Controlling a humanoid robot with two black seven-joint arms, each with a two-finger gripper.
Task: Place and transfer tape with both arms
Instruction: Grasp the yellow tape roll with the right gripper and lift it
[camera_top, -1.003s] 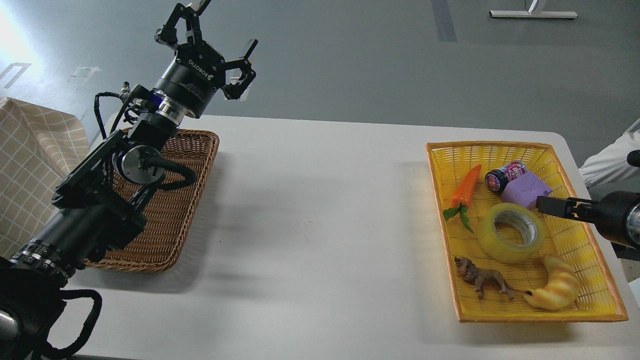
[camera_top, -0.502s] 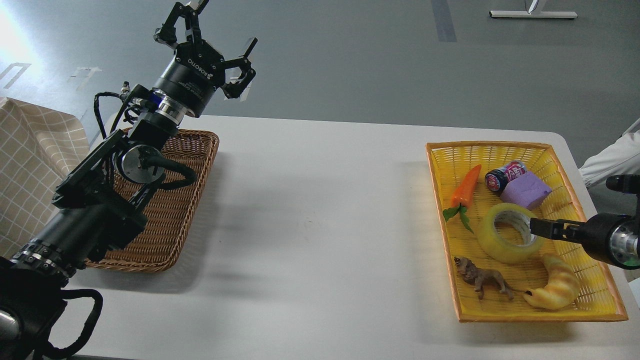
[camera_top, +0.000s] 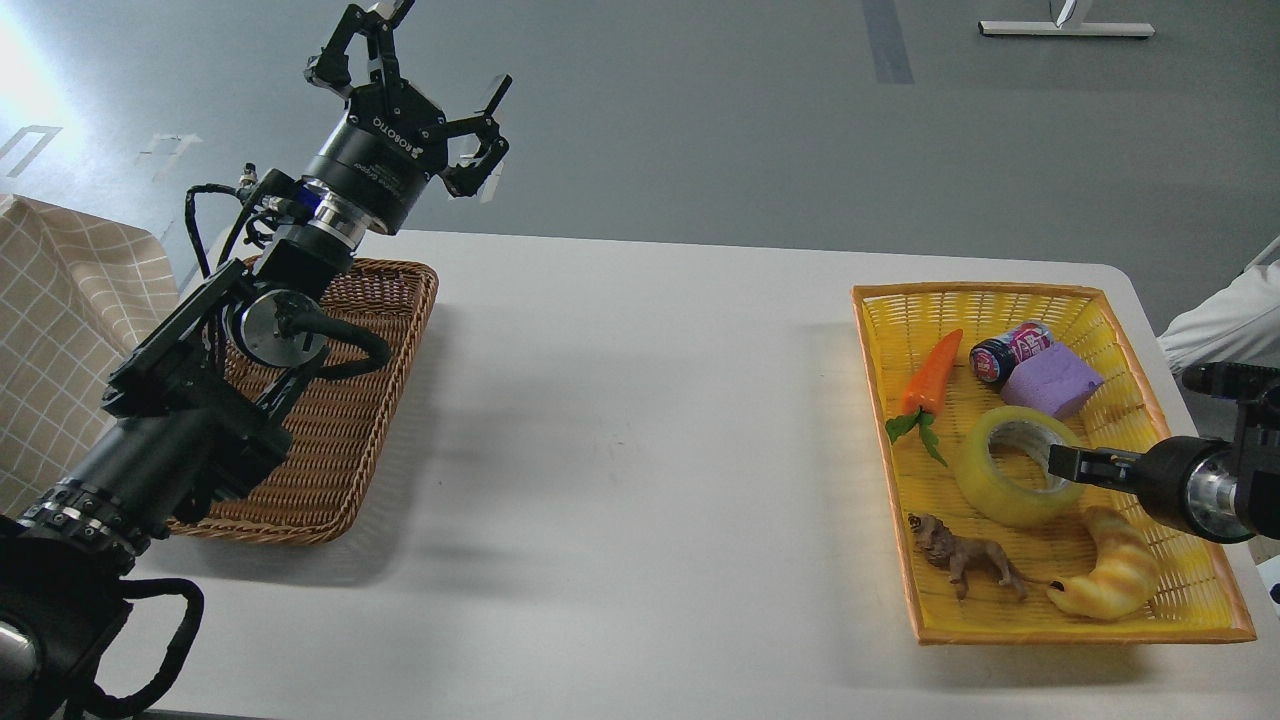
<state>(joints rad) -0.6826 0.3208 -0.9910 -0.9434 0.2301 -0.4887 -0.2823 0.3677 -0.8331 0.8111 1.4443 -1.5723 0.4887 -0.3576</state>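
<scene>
Tape (camera_top: 1020, 466): one glossy translucent yellow ring with a grey core, lying slightly tilted in the yellow woven plastic basket (camera_top: 1180, 590), hole facing up. Right claw (camera_top: 1062, 464) overlaps its near rim; finger state cannot be told. Left claw (camera_top: 425, 75) is raised with fingers spread, far across the table.

Tape (camera_top: 1012, 478): glossy translucent yellow film, matt grey-white card core. Yellow basket (camera_top: 1190, 590) under right gripper (camera_top: 1062, 463): woven, plastic-looking, slight sheen. Brown basket (camera_top: 345, 440) below left gripper (camera_top: 425, 70): coarse natural wicker, matt. Both grippers: matt black, hard finish; silver metal disc on left arm (camera_top: 270, 335) joint. Table (camera_top: 640, 430): smooth white, faintly scuffed. Cloth (camera_top: 60, 330) far left: beige, checked.
</scene>
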